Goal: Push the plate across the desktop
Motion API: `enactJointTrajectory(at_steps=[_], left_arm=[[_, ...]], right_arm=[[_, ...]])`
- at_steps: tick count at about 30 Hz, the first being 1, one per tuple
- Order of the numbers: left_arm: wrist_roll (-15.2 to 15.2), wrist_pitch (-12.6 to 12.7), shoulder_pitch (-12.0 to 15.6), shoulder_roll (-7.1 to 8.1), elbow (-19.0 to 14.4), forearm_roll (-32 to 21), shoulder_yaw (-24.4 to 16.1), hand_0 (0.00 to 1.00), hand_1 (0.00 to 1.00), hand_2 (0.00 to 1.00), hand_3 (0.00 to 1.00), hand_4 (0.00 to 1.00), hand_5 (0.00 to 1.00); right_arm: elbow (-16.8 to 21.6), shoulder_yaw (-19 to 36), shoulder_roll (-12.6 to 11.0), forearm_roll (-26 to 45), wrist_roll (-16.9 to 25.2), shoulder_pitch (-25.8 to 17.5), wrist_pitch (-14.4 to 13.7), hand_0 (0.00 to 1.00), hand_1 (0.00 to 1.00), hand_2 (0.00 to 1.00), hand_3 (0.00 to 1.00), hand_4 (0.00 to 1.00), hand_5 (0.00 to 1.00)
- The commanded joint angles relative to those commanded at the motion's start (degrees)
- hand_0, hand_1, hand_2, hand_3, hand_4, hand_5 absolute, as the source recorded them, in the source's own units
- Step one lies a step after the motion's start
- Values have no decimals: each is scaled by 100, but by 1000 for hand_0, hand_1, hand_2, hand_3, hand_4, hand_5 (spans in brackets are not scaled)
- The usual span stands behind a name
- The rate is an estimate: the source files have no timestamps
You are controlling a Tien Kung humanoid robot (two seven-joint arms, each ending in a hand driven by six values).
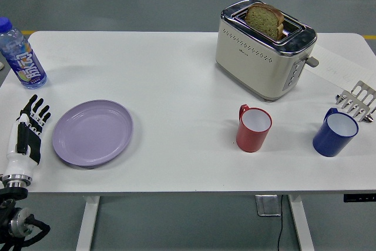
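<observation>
L hand (pixel 26 133): black fingers w/ white back, over table's near-left part, just left of plate; fingers spread & extended, holding nothing; whether it touches plate rim can't tell
Plate (pixel 93 131): lavender, round, empty, flat on table; landmark for all below
Table (pixel 176 92): white, plate sits on its near-left area
Bottle (pixel 21 56): clear plastic, blue cap, colourful label; upright, behind & left of plate, near table's far-left corner
Red mug (pixel 254 128): well to right of plate, upright, white inside, handle toward far left
Toaster (pixel 265 48): cream w/ chrome top, far right of plate, behind red mug; set at an angle
Bread (pixel 265 20): brown slice standing up out of toaster slot
Blue mug (pixel 335 133): farther right of plate than red mug, upright, apart from it
Metal rack (pixel 357 101): at table's right edge, just behind blue mug
R hand: not seen
</observation>
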Motion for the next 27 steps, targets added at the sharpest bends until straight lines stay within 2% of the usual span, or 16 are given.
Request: enactJointTrajectory(at_steps=[17, 27], left_arm=[[-118, 101, 0, -98, 80, -115, 387, 899, 926, 972, 998, 504, 998], [-174, 145, -39, -103, 21, -146, 566, 900, 926, 972, 995, 499, 998]], right_arm=[[0, 23, 8, -85, -24, -28, 11, 601, 544, 641, 619, 134, 358], [0, 16, 10, -89, -23, -36, 14, 602, 543, 641, 619, 134, 358]])
